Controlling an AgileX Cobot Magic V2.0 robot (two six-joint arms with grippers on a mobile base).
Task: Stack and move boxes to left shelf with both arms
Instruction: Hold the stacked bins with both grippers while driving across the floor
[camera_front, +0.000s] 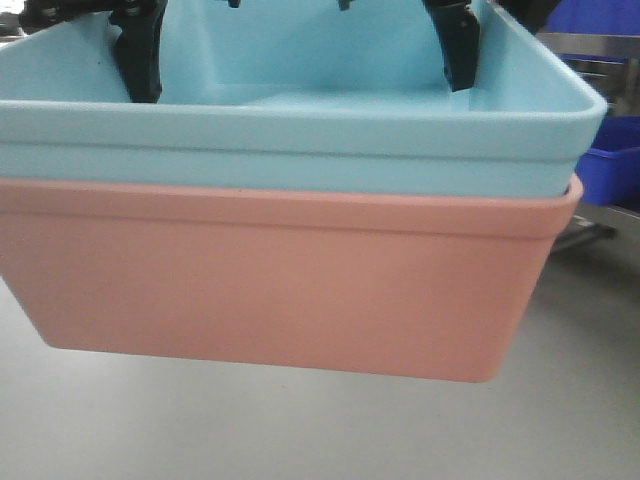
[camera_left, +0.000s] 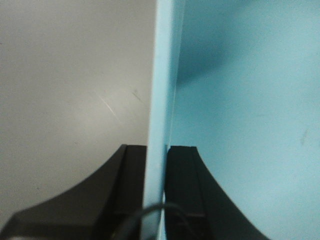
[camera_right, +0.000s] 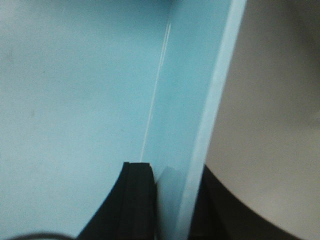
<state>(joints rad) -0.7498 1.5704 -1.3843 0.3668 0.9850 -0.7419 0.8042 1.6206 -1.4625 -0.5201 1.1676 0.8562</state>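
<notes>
The light blue box sits nested inside the salmon pink box. The stack hangs above the grey floor. My left gripper is shut on the blue box's left wall; in the left wrist view its gripper has one finger on each side of the wall. My right gripper is shut on the blue box's right wall; in the right wrist view its gripper straddles the wall. The left shelf is out of view.
A dark royal-blue bin stands at the right behind the stack, with a steel frame above it. The grey floor shows in both wrist views.
</notes>
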